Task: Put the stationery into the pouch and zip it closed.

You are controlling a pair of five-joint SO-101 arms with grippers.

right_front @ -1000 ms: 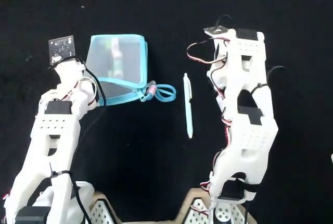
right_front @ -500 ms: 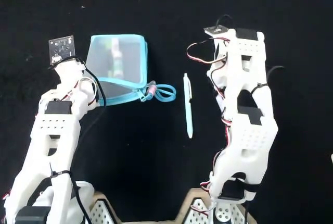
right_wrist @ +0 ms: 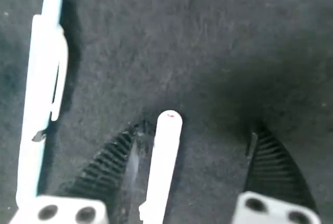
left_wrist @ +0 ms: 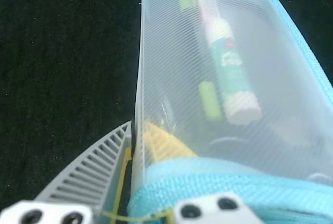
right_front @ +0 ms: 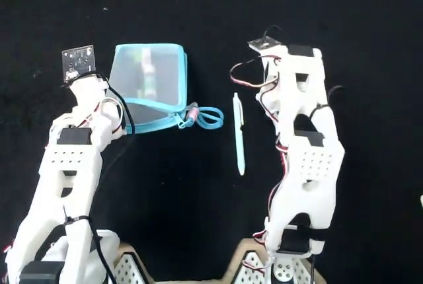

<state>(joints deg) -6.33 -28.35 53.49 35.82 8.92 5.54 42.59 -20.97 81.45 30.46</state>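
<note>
Pouch point(right_front: 149, 79) of clear mesh with teal trim lay on the black table point(right_front: 370, 46) in the high view. Its zip loop point(right_front: 209, 117) trailed toward the light blue pen point(right_front: 238, 135), which lay apart from it. The left arm point(right_front: 66, 165) reached to the pouch's near corner, and the right arm point(right_front: 305, 158) stood just beside the pen, on the side away from the pouch.

From the left wrist, the left gripper point(left_wrist: 138, 133) pinched the pouch's edge. The grey finger point(left_wrist: 96, 174) was outside, and what looked like the other showed yellow through the mesh. A glue stick point(left_wrist: 229, 78) and green items already lay inside.

From the right wrist, the right gripper point(right_wrist: 193, 130) was spread wide over the table. A white stick point(right_wrist: 164, 164) lay between the fingers, close against one of them and not yet gripped. The pen lay outside the span, beyond that same finger.

The step in hand appeared to be picking up the white stick. To do it well, the gripper would best centre on the stick before closing, so the near finger would not roll it away. It should also grip mid-length so the stick hangs level. The left gripper ought to hold the pouch mouth steady and lifted, so the piece can slide in lengthwise.
</note>
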